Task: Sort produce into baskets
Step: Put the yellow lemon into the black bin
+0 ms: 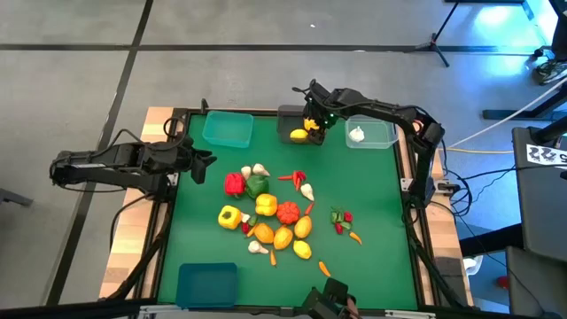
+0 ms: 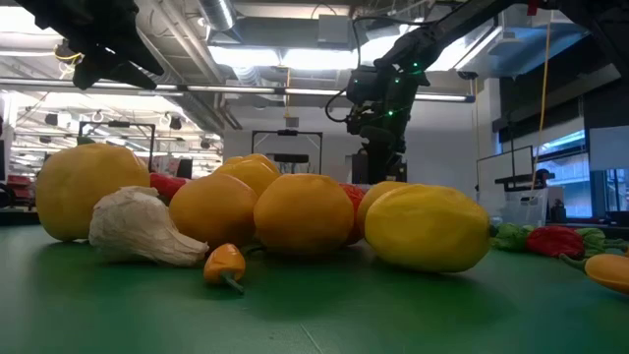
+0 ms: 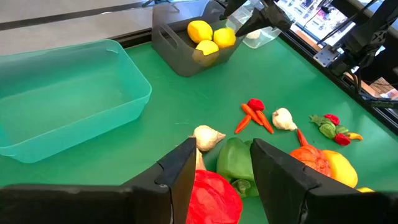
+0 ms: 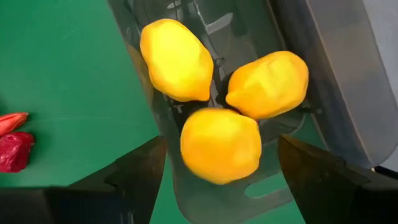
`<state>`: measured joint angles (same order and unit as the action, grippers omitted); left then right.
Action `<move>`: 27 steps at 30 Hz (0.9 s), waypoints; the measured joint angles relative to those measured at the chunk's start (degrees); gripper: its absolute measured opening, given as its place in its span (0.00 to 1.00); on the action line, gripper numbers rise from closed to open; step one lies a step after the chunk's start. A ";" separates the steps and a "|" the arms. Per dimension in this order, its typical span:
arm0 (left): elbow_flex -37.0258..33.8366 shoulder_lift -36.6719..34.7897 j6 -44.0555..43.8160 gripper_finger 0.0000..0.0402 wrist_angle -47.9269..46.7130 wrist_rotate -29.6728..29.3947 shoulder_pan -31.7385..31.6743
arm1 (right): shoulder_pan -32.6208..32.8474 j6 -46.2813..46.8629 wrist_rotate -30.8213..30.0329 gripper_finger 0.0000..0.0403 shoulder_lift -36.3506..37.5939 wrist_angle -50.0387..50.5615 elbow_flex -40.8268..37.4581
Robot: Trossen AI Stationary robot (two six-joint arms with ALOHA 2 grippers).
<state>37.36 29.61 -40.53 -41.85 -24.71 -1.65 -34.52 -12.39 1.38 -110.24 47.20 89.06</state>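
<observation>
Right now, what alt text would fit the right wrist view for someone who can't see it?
Three lemons lie in the dark grey bin, seen from just above between the right gripper's open fingers. Green table lies beside it, with red produce at one edge.

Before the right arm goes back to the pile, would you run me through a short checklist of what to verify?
1. right gripper jaws apart above the dark grey bin: ok.
2. Third lemon free of the fingers: ok, though whether it has settled cannot tell.
3. Other two lemons inside the bin: ok.
4. left gripper part open, waiting near the red pepper: ok.
5. Teal bin unobstructed: ok.
6. Produce still unsorted on the mat: not ok, many pieces remain.
</observation>
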 joint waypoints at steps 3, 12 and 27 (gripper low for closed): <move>0.00 0.01 -0.02 0.37 0.01 0.00 0.00 | 0.00 0.03 -0.34 0.76 0.23 -0.02 0.00; 0.00 0.01 0.00 0.37 -0.01 0.00 0.00 | 4.34 3.69 14.69 0.76 3.83 5.75 8.57; 0.00 0.01 0.18 0.37 -0.01 0.00 0.00 | 41.30 -6.30 9.34 0.72 3.84 13.54 9.57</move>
<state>37.36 29.63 -40.36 -41.87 -24.71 -1.65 6.78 -18.69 10.72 -106.39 60.74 98.63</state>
